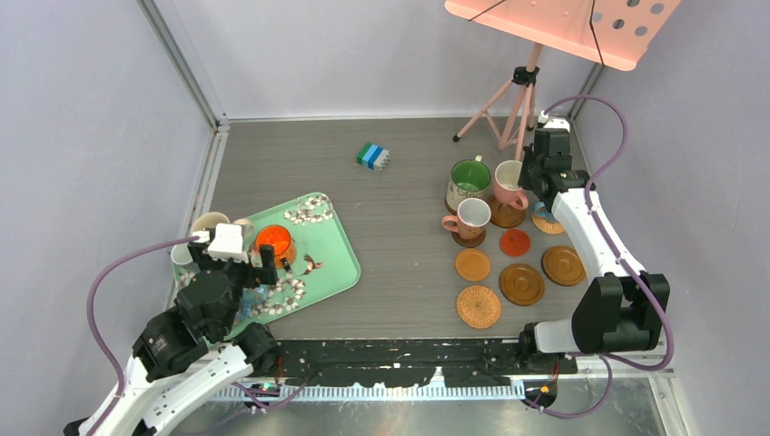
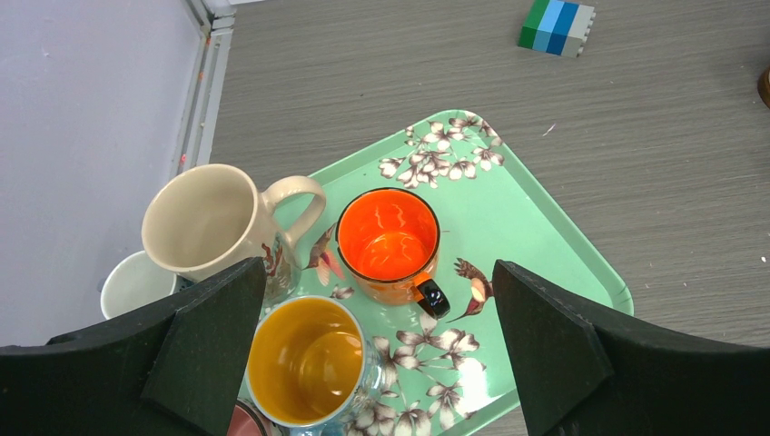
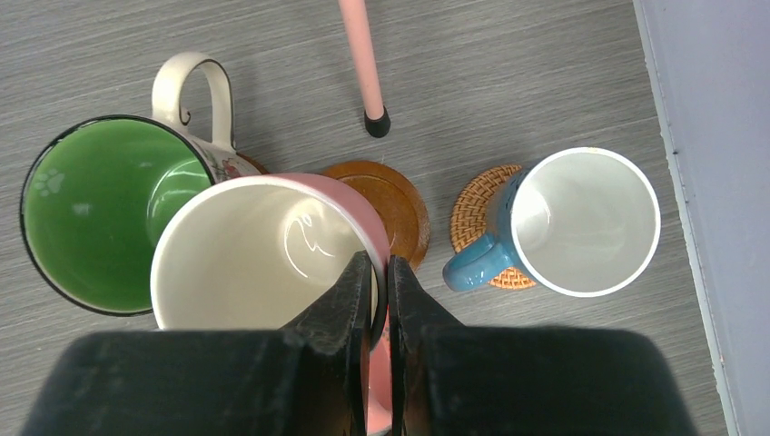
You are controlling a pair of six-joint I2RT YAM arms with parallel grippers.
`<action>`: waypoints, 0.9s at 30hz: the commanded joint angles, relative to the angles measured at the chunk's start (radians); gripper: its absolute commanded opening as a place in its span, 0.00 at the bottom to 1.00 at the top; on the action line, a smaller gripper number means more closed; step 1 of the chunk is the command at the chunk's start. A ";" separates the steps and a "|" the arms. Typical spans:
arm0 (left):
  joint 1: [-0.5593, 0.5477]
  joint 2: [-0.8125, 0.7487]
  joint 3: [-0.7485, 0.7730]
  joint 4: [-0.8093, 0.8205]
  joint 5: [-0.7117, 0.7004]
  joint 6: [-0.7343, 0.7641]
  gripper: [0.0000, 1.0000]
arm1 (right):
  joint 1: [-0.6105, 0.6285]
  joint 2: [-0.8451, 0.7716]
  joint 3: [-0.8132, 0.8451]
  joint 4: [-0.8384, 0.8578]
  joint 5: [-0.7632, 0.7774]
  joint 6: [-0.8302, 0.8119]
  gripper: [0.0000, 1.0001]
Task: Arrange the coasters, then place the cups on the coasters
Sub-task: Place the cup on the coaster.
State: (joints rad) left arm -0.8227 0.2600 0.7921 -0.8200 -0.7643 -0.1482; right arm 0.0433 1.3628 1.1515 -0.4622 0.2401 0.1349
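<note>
My right gripper [image 3: 380,263] is shut on the rim of a pink cup [image 3: 263,254], one finger inside and one outside. A dark brown coaster [image 3: 390,204] shows just past that cup. Beside it stand a green-inside cup [image 3: 91,209] and a light blue cup [image 3: 586,218] on a wicker coaster [image 3: 472,204]. A second pink cup [image 1: 472,218] sits on a coaster. My left gripper [image 2: 378,272] hangs open over the mint tray [image 2: 545,227]. On the tray are an orange-inside cup [image 2: 389,234], a yellow-inside cup [image 2: 304,359] and a cream cup [image 2: 200,218].
Bare coasters lie near the front right: red-orange [image 1: 515,242], tan [image 1: 472,264], two dark brown [image 1: 521,283] [image 1: 563,265] and a wicker one [image 1: 478,306]. A blue-green toy block [image 1: 373,156] lies mid-table. A pink stand's legs [image 1: 508,113] reach down at the back right.
</note>
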 commanded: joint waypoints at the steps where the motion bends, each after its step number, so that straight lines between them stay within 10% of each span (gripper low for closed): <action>1: 0.005 0.007 0.007 0.034 -0.007 0.012 0.99 | -0.028 0.006 0.014 0.138 -0.028 0.018 0.05; 27: 0.005 -0.005 0.007 0.033 -0.006 0.012 0.99 | -0.081 0.110 -0.039 0.166 -0.030 0.059 0.05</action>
State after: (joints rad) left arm -0.8227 0.2596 0.7921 -0.8200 -0.7647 -0.1482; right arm -0.0311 1.4883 1.1027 -0.4023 0.2184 0.1608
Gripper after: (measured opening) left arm 0.992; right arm 0.120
